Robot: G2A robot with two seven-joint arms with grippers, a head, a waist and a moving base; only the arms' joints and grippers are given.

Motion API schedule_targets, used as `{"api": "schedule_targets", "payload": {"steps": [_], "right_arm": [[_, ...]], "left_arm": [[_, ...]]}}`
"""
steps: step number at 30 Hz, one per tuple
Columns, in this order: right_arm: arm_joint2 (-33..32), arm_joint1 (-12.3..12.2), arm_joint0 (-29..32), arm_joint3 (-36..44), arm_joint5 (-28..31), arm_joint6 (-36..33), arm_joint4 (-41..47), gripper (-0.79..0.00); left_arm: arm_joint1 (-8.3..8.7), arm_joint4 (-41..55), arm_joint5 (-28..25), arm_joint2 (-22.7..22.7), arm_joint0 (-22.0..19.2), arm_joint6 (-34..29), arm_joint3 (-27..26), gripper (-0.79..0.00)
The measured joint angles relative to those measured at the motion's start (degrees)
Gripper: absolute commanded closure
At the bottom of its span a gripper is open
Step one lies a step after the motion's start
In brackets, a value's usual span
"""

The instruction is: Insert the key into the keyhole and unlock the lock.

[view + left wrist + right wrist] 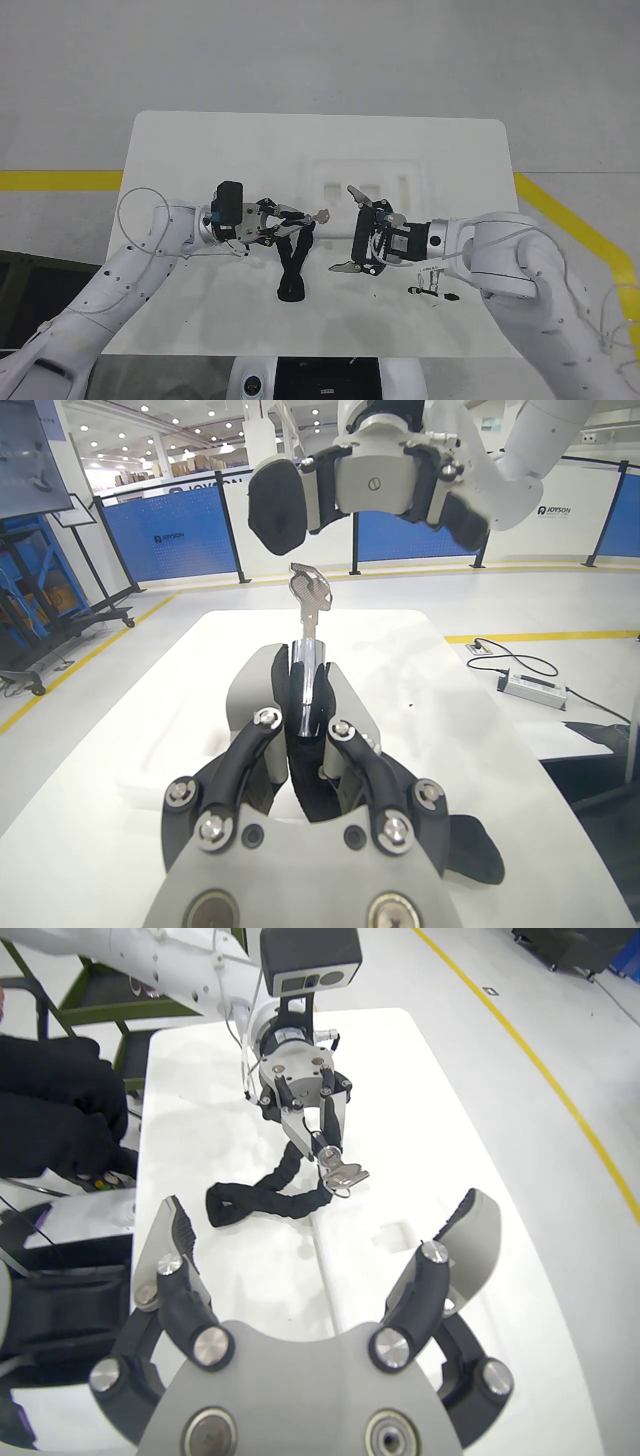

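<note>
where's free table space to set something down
Free: the far strip of the white table beyond both arms, either side of the white moulded tray, and the near edge beside the black sleeved cable lock. Crowded: the middle, where the left gripper clamps the lock, silver key in it, facing the open right gripper.

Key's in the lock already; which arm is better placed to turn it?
Right, likely. The left gripper is shut on the lock, with the key standing out of its keyhole; the right gripper is open, facing the key's head, empty.

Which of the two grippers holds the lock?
The left gripper: its jaws are shut on the lock. The right gripper is open and empty.
</note>
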State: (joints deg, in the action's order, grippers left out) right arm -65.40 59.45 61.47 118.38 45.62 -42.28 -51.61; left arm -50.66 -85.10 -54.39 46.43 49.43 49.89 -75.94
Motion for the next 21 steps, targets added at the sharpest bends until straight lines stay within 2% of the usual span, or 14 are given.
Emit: {"api": "schedule_targets", "payload": {"steps": [5, 11, 13, 17, 20, 21], "right_arm": [[1.1, 0.1, -1.7, -1.0, 4.4, 6.6, -10.8, -0.785], [2.5, 0.3, -2.5, -1.0, 5.0, 13.8, -20.1, -0.779], [3.2, 0.3, -2.6, -1.2, 5.3, 14.5, -22.1, -0.714], [5.4, 0.5, -3.6, -1.4, 5.1, 14.2, -25.8, -0.650], [6.7, 0.7, -4.3, -1.5, 4.3, 13.7, -27.4, -0.542], [7.0, 0.8, -4.5, -1.5, 4.1, 13.7, -27.8, -0.462]], "left_arm": [[0.06, 1.8, -2.0, 0.3, 0.0, -2.0, -0.2, 0.000], [-0.20, 2.5, -2.8, 0.2, 0.1, -2.8, -0.1, 0.000], [-0.34, 2.7, -2.8, 0.0, 0.2, -2.8, 0.2, 0.000], [-0.73, 3.0, -3.0, -0.3, 0.1, -3.0, 0.5, 0.000], [-0.97, 3.2, -3.1, -0.5, 0.0, -3.1, 0.8, 0.000], [-1.04, 3.2, -3.2, -0.5, -0.1, -3.2, 0.9, 0.000]]}}
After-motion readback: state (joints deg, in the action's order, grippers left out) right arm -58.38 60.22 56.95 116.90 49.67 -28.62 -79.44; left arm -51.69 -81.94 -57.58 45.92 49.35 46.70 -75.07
